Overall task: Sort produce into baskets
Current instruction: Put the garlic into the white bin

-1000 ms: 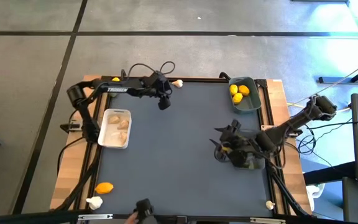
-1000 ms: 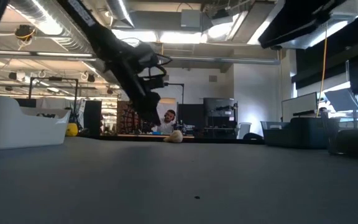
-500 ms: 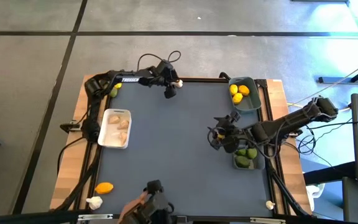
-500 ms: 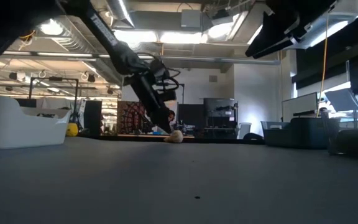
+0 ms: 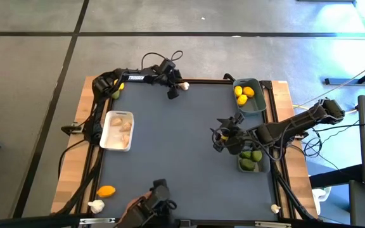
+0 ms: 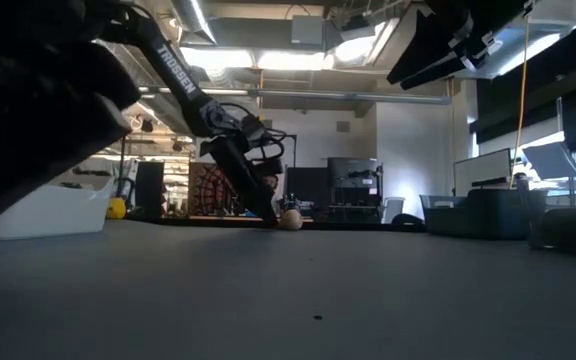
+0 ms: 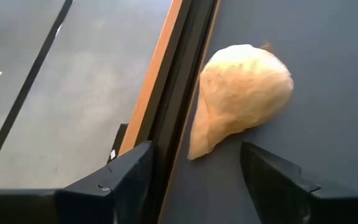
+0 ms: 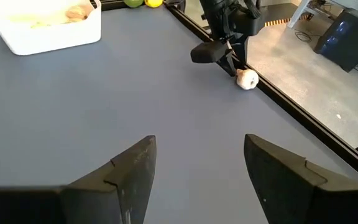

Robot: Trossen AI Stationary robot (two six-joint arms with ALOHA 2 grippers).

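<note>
blocking the white basket (image 6: 48, 210), dark blur

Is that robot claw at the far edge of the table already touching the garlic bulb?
Apart. In the left wrist view the garlic bulb lies ahead of the left gripper, with bare table visible between it and both open fingers.

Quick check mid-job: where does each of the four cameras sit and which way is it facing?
High view: overhead, straight down; both arms, white basket.
Low view: table height, level across; left gripper at the garlic bulb.
Left wrist view: past its own open fingers, garlic bulb against the table's edge.
Right wrist view: across the table to the left gripper.
All four share that garlic bulb.
</note>
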